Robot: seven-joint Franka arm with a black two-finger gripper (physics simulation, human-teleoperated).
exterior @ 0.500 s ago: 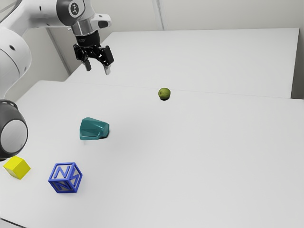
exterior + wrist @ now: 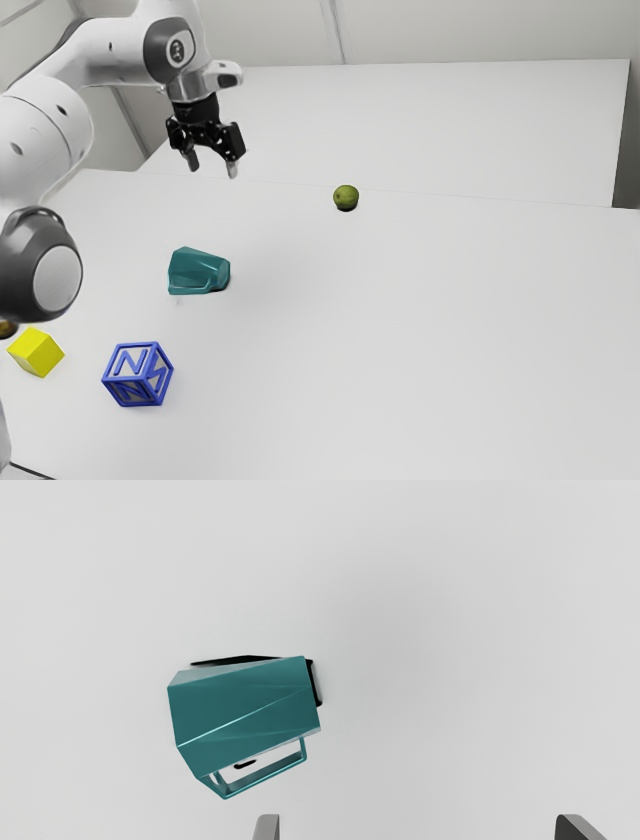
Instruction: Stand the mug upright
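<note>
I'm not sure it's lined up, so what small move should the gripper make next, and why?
I'd probably shift the open gripper toward the teal mug before lowering: the mug lies on its side, off toward one finger rather than centred between both, and the gripper hangs above the table.

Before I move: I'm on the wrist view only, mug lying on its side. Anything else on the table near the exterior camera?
Observer: Yes, a blue lettered block, closer to that camera than the mug is.

Operator: Anything next to the block?

Observer: A yellow cube, toward the exterior view's left, with a gap between the two.

Operator: And on the far side of the mug?

Observer: A round green fruit, farther back and toward the exterior view's right.
</note>
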